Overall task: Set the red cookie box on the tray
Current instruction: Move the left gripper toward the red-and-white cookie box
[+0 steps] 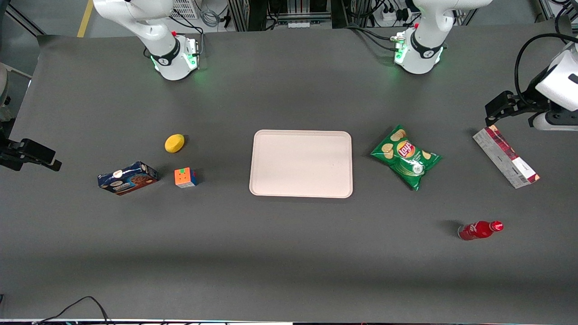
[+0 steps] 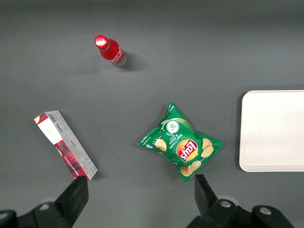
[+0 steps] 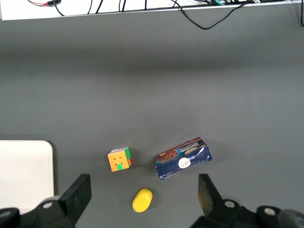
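My claw [image 2: 140, 194] hangs high with its fingers [image 2: 75, 197] spread wide and nothing between them, up near the working arm's end of the table [image 1: 289, 253]. The red cookie box [image 1: 505, 156] lies flat there, angled from about 11 to 5 o'clock in the front view, with bare mat on all its sides. From the box, the chip bag [image 1: 405, 156] sits toward 9 o'clock, between it and the tray [image 1: 301, 163], touching neither. The red bottle [image 1: 479, 229] lies nearer the front camera, well apart. The tray's rim has open mat all around. My wrist view shows only one edge of the tray [image 2: 273, 130]; the front view and the other wrist view show the lemon [image 1: 174, 143], cube [image 1: 185, 177] and blue cookie box [image 1: 128, 178].
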Robot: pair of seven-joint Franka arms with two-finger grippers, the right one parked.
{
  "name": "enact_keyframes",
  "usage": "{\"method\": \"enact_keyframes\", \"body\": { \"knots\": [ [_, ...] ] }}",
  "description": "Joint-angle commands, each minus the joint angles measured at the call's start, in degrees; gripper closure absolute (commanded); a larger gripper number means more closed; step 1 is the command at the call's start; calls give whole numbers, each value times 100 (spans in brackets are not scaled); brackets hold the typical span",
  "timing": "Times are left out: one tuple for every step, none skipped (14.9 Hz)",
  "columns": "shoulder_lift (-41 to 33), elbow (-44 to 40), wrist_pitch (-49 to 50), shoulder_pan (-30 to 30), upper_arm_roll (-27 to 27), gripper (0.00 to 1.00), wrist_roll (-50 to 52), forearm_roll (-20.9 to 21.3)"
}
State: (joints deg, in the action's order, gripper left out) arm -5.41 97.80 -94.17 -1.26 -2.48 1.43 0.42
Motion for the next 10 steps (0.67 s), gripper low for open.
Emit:
{"method": "enact_keyframes", "body": {
  "knots": [
    [-39,46,-49,3,2,0,59,20],
    [-39,46,-58,3,2,0,59,20],
    [-39,46,-58,-6,2,0,59,20],
    [-39,55,-58,-6,2,0,59,20],
    [-48,72,-58,12,2,0,59,20],
    [-48,90,-49,20,2,0,59,20],
    [-57,160,-49,21,19,0,68,46],
    [-74,308,-49,47,124,0,77,55],
    [-170,606,-154,56,368,0,85,63],
    [-284,1018,-285,56,580,0,120,55]
  ]
}}
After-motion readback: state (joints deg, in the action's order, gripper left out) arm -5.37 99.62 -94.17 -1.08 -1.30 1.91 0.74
